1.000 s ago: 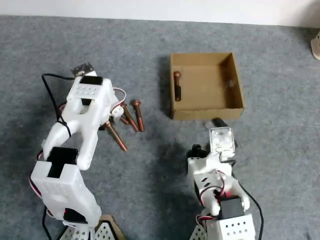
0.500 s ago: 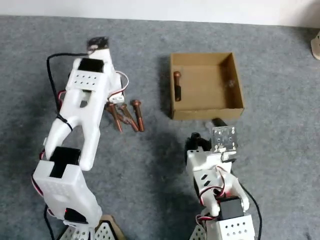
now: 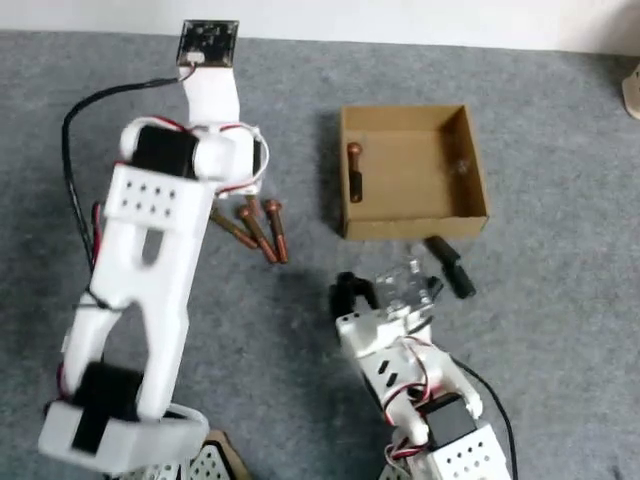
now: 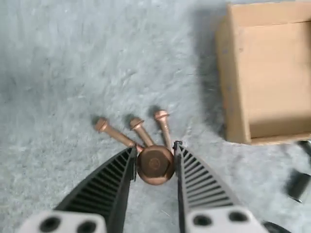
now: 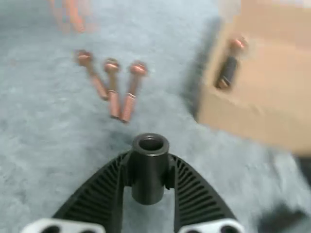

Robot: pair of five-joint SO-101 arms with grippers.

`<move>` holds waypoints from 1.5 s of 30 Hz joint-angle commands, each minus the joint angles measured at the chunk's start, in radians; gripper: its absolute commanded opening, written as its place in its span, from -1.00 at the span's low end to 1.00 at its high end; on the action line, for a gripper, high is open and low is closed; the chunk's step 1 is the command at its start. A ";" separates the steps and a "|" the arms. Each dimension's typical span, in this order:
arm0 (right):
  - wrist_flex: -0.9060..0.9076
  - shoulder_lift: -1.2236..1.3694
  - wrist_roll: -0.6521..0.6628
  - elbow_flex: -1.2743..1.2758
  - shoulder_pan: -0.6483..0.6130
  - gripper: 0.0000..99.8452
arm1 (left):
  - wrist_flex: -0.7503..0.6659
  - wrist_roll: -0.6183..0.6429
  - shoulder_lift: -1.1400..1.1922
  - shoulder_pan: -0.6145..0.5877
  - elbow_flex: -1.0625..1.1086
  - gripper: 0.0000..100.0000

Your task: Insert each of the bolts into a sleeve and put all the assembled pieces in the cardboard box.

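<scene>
Two parts are in hand at once. Your left gripper has its ribbed black fingers closed to a narrow gap around a copper-coloured metal bolt. You see that bolt end-on, with its round head toward the wrist camera. Your right gripper is pinched the same way on a black cylindrical sleeve, held upright with its open bore facing the camera.

Three loose copper bolts lie on the grey carpet, heads spread apart and shafts converging. In the high view they sit at 9 o'clock from the open brown cardboard box, near it but not touching. Your left arm stands over the carpet at 9 o'clock from those bolts.

Inside the box, against its 9 o'clock wall, lies one assembled piece. It is a copper bolt with its shaft in a black sleeve and its head pointing to 12 o'clock.

Spare black sleeves lie on the carpet just beside the box's 6 o'clock wall, toward 5 o'clock. Your right arm is at 6 o'clock from the box, with the spare sleeves at about 2 o'clock from its wrist.
</scene>
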 commanded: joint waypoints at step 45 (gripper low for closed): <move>-0.254 -0.002 0.008 0.108 -0.005 -0.99 | 0.034 -0.057 -0.338 0.401 0.002 -0.99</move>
